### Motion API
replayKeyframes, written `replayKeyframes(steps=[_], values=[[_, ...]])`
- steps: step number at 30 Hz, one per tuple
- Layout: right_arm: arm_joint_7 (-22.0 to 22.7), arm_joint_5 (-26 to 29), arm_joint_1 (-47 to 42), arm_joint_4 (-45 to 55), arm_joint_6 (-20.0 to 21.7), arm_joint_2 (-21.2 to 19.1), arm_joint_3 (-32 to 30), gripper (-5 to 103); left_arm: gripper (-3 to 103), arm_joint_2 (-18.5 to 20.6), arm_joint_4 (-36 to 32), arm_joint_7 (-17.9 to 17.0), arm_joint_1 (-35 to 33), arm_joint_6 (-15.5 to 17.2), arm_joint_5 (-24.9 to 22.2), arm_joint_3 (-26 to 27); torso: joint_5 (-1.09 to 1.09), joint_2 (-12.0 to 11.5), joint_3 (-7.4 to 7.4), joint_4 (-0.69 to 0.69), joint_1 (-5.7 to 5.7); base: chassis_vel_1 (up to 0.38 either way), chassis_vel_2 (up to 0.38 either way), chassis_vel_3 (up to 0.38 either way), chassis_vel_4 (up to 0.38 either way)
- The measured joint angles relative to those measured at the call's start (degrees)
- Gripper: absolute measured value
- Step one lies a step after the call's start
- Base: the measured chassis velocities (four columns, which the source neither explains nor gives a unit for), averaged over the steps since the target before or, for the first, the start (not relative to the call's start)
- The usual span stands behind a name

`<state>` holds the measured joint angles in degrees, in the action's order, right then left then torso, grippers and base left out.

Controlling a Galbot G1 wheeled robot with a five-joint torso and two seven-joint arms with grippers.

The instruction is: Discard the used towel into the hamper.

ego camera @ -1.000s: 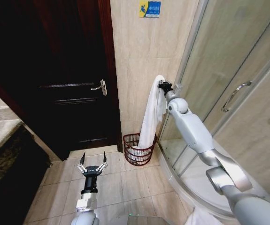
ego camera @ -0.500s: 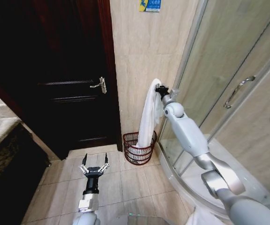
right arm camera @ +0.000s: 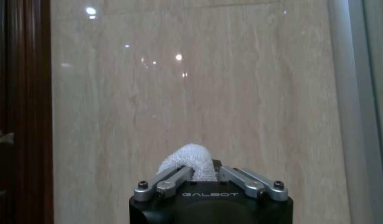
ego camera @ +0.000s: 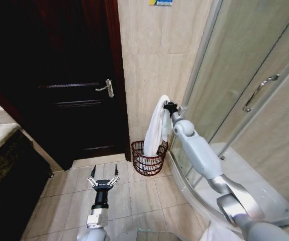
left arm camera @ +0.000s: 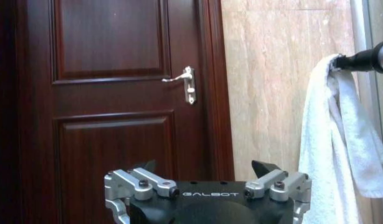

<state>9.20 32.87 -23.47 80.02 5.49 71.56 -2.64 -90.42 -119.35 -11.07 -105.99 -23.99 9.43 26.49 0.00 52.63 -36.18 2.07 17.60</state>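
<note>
Up against the beige stone-patterned wall point(ego camera: 149, 60), the right pincer point(ego camera: 168, 106) is clamped on the top fold of a white terry towel point(ego camera: 156, 128), a bunched knob of the cloth poking out between its closed fingers point(right arm camera: 176, 178) in the right wrist view. From that grip the towel hangs straight down in long folds, and its lower end reaches into the small dark reddish-brown openwork hamper point(ego camera: 148, 159) of thin woven bars, which stands on the pale tiled floor point(ego camera: 139, 201) at the foot of the wall, between the dark wooden panelled door point(ego camera: 69, 85) and the curved glass shower enclosure point(ego camera: 250, 100). Whether the cloth touches the basket's bottom cannot be told. The right arm stretches from the lower right of the head view up and forward to the towel, running beside the shower's metal frame.

Meanwhile the left pincer point(ego camera: 103, 179) hangs low over the floor tiles, nearer the robot and to the left of the hamper, well apart from it, with its fingers point(left arm camera: 141, 179) spread wide and nothing between them. Its wrist camera looks at the door with its silver lever handle point(left arm camera: 183, 80), and at the towel point(left arm camera: 340, 149) draped from the right arm's dark wrist at the picture's edge.
</note>
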Motion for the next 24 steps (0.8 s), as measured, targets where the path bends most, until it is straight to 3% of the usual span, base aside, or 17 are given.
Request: replayKeyframes(steps=[8,12,19,24], values=[[-0.16,-0.04,-2.55,2.17,-0.02,-0.46,-0.77,4,100,1.53,0.86,-0.01,0.21,0.03,-0.63,2.43,-0.01,-2.01,1.14,0.00,-0.87,0.000,0.000,0.000,0.000],[-0.52,0.03,-3.60,3.15,-0.05,-0.79,-1.30,4,100,3.92,0.51,1.12,0.16,0.93,-3.68,4.75,-0.01,-3.15,1.79,0.01,-1.37,0.000,0.000,0.000,0.000],[-1.82,0.54,-3.99,4.15,0.06,-0.90,-1.76,4,100,4.71,-2.99,8.99,-2.01,3.71,-8.91,7.06,-0.01,-5.17,2.97,0.02,-2.24,0.000,0.000,0.000,0.000],[-2.32,0.61,-4.24,4.28,0.14,-0.75,-1.91,4,100,4.85,-3.38,10.56,-1.92,4.57,-10.57,8.08,0.00,-6.20,3.54,0.01,-2.68,0.000,0.000,0.000,0.000]])
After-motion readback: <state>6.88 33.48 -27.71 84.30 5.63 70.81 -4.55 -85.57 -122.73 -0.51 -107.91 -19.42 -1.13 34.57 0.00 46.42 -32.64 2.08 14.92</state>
